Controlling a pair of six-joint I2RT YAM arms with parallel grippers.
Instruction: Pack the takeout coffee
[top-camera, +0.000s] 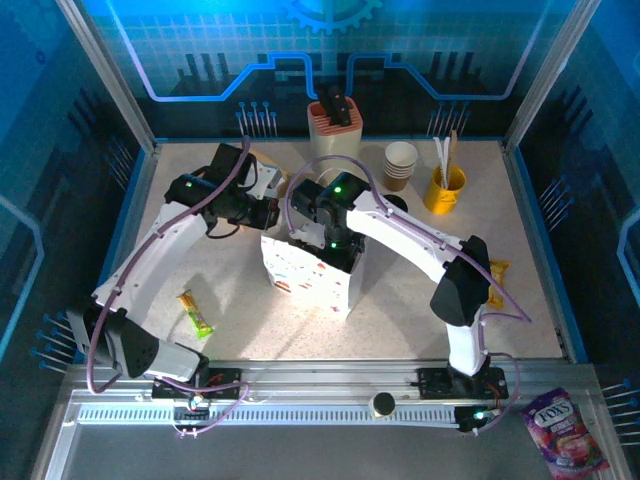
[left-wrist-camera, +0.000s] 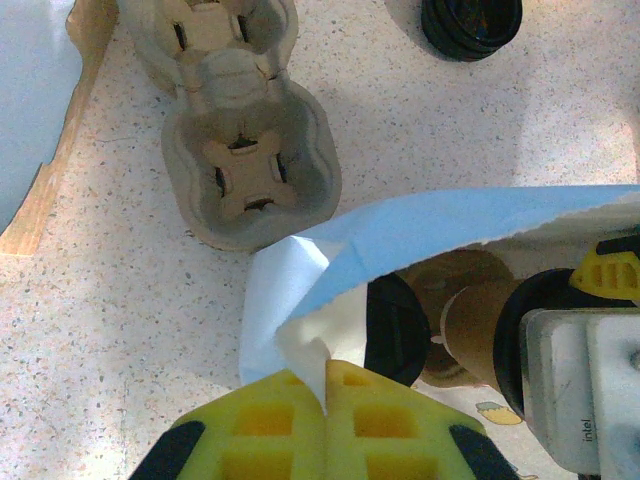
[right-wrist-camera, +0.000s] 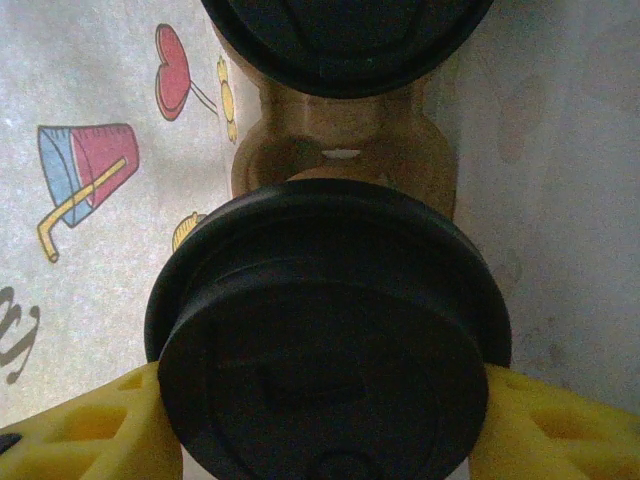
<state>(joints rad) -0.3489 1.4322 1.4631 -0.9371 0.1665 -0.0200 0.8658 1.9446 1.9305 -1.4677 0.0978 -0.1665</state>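
Observation:
A white printed paper bag (top-camera: 308, 272) stands open mid-table. My left gripper (left-wrist-camera: 327, 400) is shut on the bag's upper rim (left-wrist-camera: 300, 345) and holds that side out; it sits at the bag's back-left corner (top-camera: 268, 213). My right gripper (top-camera: 338, 245) reaches down into the bag. Its yellow fingers (right-wrist-camera: 90, 425) press both sides of a takeout coffee with a black lid (right-wrist-camera: 325, 340). A second lidded takeout coffee (right-wrist-camera: 345, 40) sits just beyond it, and a brown pulp carrier (right-wrist-camera: 340, 165) joins the two. In the left wrist view the cups (left-wrist-camera: 490, 330) show inside the bag.
An empty pulp cup carrier (left-wrist-camera: 250, 170) lies behind the bag, with a pile of black lids (left-wrist-camera: 470, 22) to its right. Stacked lidless cups (top-camera: 400, 165), a yellow stirrer cup (top-camera: 444, 188) and a tan holder (top-camera: 334, 125) line the back. A snack bar (top-camera: 196, 313) lies front left.

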